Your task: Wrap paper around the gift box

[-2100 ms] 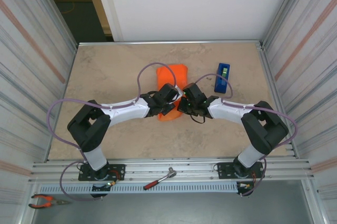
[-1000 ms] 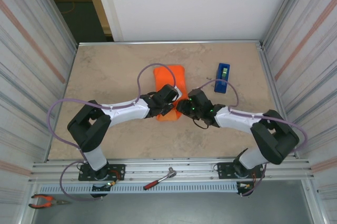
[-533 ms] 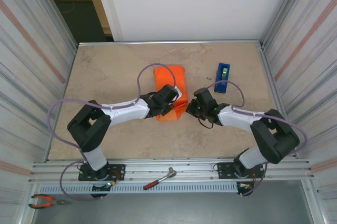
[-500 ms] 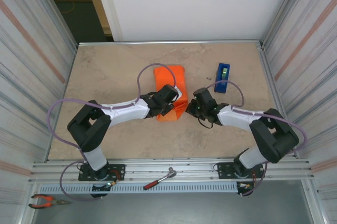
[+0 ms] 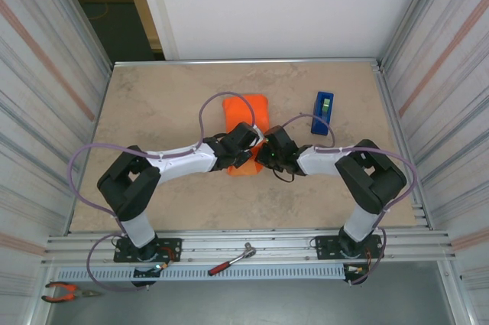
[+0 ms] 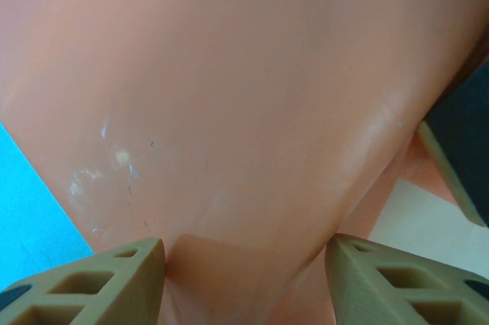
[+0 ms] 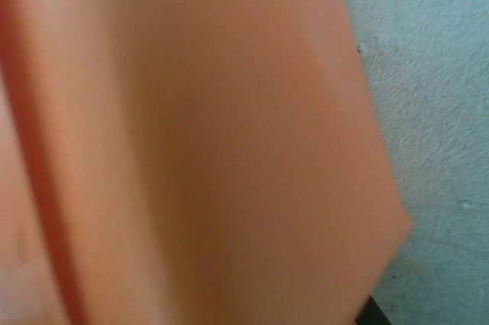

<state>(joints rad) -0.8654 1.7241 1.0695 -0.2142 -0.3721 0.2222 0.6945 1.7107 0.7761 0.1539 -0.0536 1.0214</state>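
Thin bright orange paper sheet (image 5: 246, 115), folded, runs lengthwise away; left tool (image 6: 244, 262) straddles it, fingers apart, grip perhaps, cannot tell; right tool (image 5: 265, 154) closed at its right edge.

Paper (image 5: 246, 113) mid-table (image 5: 168, 103), twd far edge, tape dispenser (image 5: 322, 113) to its right, L gripper (image 5: 246, 151) on paper's near end, R gripper (image 5: 266, 152) touching its right side
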